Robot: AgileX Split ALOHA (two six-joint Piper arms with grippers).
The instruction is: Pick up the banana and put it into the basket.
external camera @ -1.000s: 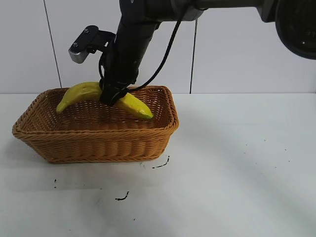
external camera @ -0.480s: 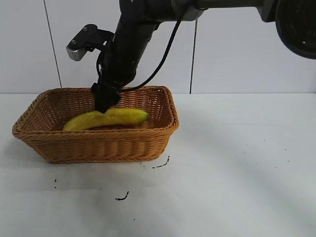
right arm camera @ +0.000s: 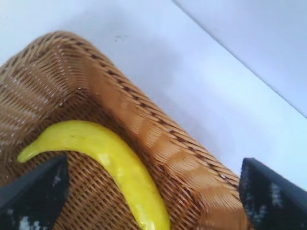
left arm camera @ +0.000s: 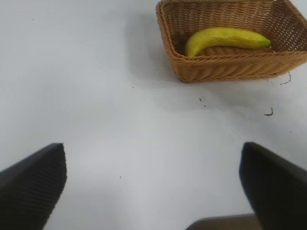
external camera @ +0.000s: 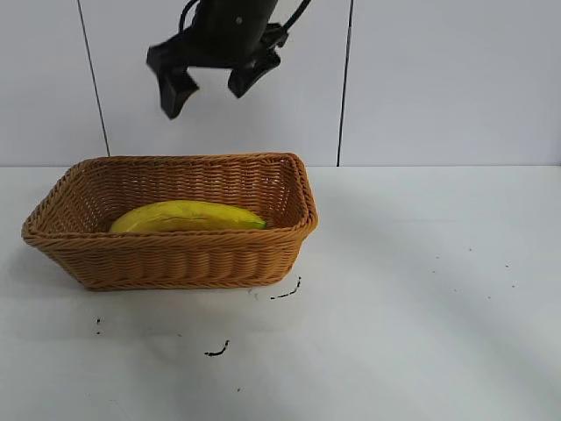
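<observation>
The yellow banana lies flat inside the wicker basket at the left of the white table, its green tip toward the basket's right end. My right gripper hangs open and empty well above the basket. In the right wrist view, the banana and the basket's rim lie below my open right gripper. My left gripper is open and empty over bare table, out of the exterior view; it sees the basket with the banana far off.
Small dark marks lie on the white table in front of the basket. A white panelled wall stands behind. A brown edge shows low in the left wrist view.
My right gripper let go of the banana and rose well above the basket. The banana settled flat on the basket's floor.
</observation>
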